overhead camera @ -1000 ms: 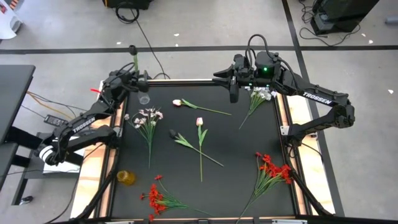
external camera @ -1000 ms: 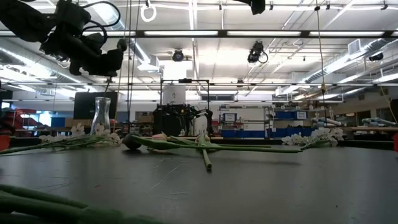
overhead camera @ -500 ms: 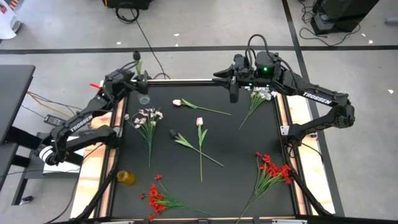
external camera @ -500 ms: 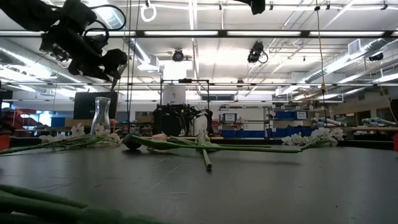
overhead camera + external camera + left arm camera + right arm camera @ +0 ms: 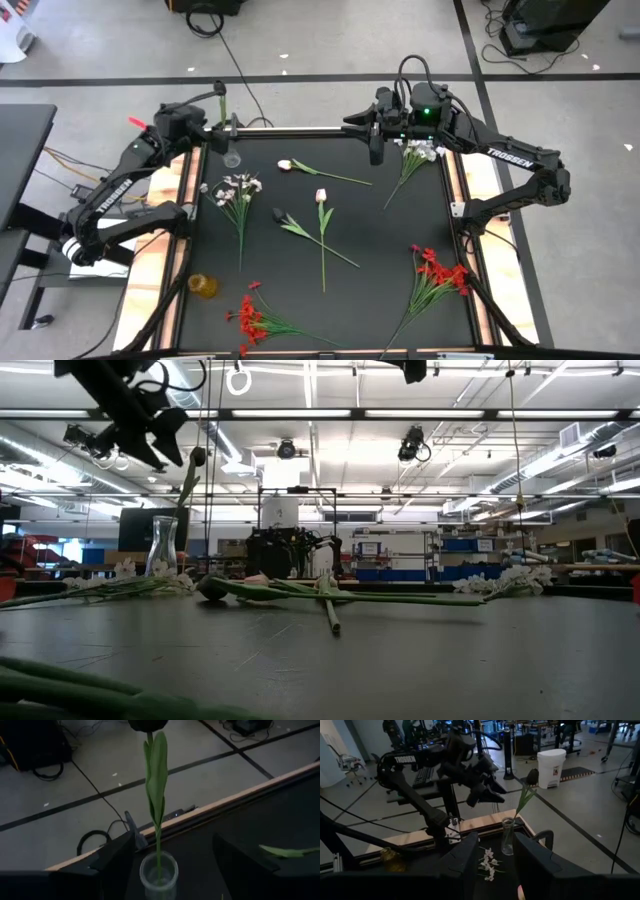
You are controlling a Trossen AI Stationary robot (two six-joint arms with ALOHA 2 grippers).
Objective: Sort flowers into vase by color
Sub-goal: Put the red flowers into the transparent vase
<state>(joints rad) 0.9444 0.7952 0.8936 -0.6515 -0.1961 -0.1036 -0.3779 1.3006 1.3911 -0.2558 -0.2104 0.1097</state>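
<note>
The flowers lie scattered over the black table: white sprays near the left edge and another white bunch by the right arm, pink tulips in the middle, red sprays toward the near corners. One dark-headed tulip stands in the clear glass vase at the far left corner, its stem down in the glass and leaning.

The left gripper hangs just above that vase, fingers spread apart on either side of the stem, not touching it, holding nothing. The right gripper hovers over the far edge of the table with its fingers parted and empty.

A small yellow jar sits by the left edge. Beyond lies a workshop with grey floor and cables. The left arm reaches up from its base, elbow bent; the right arm folds inward.
</note>
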